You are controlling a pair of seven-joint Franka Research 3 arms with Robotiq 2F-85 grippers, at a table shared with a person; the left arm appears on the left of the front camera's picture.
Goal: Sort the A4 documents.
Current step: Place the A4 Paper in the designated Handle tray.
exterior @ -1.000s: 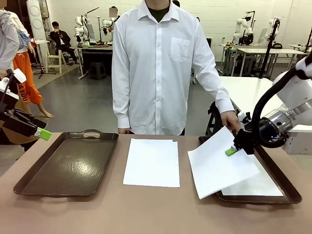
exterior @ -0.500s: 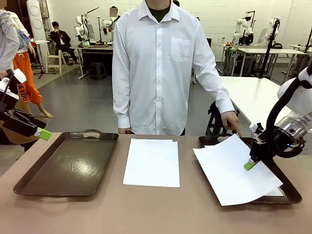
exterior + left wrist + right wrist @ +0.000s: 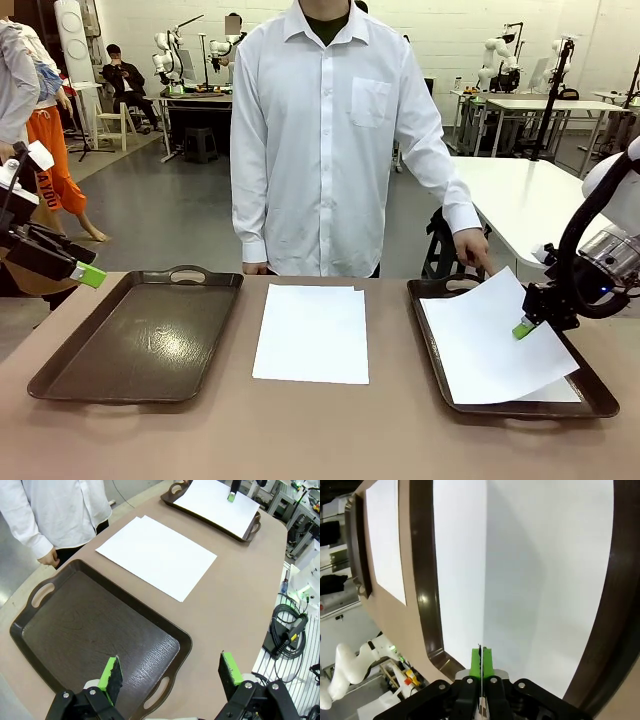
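My right fingers [image 3: 524,328] are clamped on the right edge of a thin white A4 paper sheet [image 3: 485,345]. The sheet spreads left from them over the dark brown handled tray [image 3: 421,335], its long axis roughly toward the person. My left fingers [image 3: 88,274] stand apart, empty.

1. This is a robotics laboratory set in a large, open hall.
2. A white jointed robot arm [image 3: 612,180] reaches over the brown-topped table [image 3: 320,430] at the front.
3. Behind it stand white-topped work tables [image 3: 510,200], one with a tall black tripod stand [image 3: 550,100] beside it.
4. The floor is bare, smooth grey concrete [image 3: 170,210], and the back wall is white-painted block [image 3: 450,30].
5. A looped black cable [image 3: 274,630] lies on a ribbed metal platform beside the table.
6. A person in dark clothes [image 3: 120,75] sits near a far bench.
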